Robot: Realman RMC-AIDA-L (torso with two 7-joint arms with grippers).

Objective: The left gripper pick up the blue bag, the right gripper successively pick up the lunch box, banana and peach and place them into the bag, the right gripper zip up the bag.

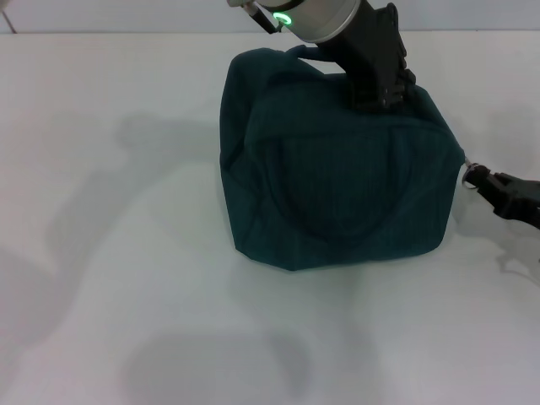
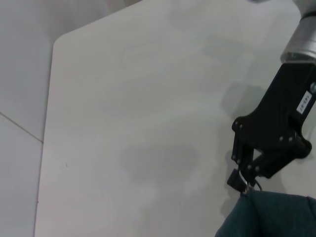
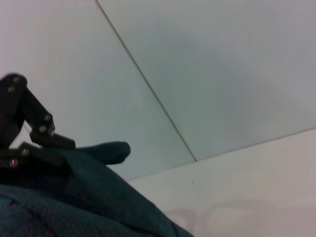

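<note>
The blue bag (image 1: 337, 186) stands upright on the white table (image 1: 101, 253), and its top looks closed. My left gripper (image 1: 384, 93) comes down from the far side and is shut on the bag's top edge. It also shows in the right wrist view (image 3: 29, 148), against the bag (image 3: 74, 197). My right gripper (image 1: 485, 181) is at the bag's right corner, shut on the small metal zipper pull (image 1: 471, 173). The left wrist view shows this gripper (image 2: 242, 182) pinching the pull at the bag's corner (image 2: 271, 217). The lunch box, banana and peach are out of view.
The white table stretches bare to the left and front of the bag. Its rounded far corner (image 2: 61, 39) shows in the left wrist view, with the grey floor beyond it. A pale wall (image 3: 222, 74) fills the right wrist view.
</note>
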